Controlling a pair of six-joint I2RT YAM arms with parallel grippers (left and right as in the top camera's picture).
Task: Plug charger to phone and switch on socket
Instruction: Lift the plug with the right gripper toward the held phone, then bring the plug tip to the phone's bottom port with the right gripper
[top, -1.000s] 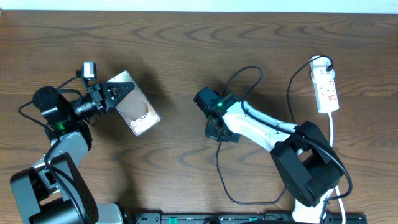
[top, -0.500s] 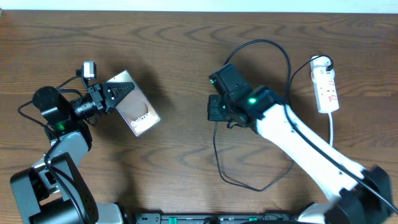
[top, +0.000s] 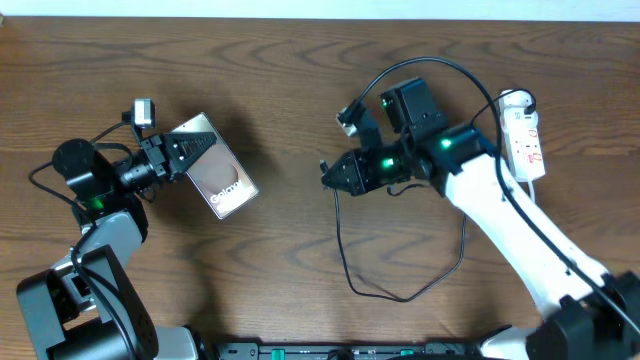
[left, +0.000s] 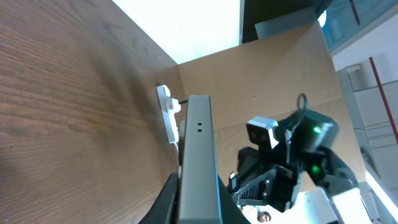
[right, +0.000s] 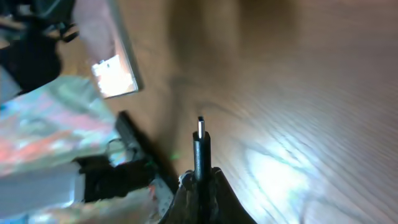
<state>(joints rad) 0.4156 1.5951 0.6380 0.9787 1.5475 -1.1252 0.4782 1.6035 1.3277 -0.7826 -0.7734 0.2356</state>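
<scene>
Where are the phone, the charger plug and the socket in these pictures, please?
phone (top: 222, 180): overhead view, middle of its upturned face.
charger plug (right: 200, 146): right wrist view, black body below the metal tip.
socket (top: 525, 145): overhead view, middle of the white strip.

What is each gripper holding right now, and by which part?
The left gripper clamps the phone by the end opposite its Galaxy lettering; the right gripper pinches the charger by its plug body, tip sticking out.

One phone (top: 215, 165) at the left, one charger cable (top: 339, 240) near the middle, one white power strip (top: 524, 140) far right, two robot arms, left arm (top: 95, 190) and right arm (top: 510, 220), one wooden table (top: 290, 80)
</scene>
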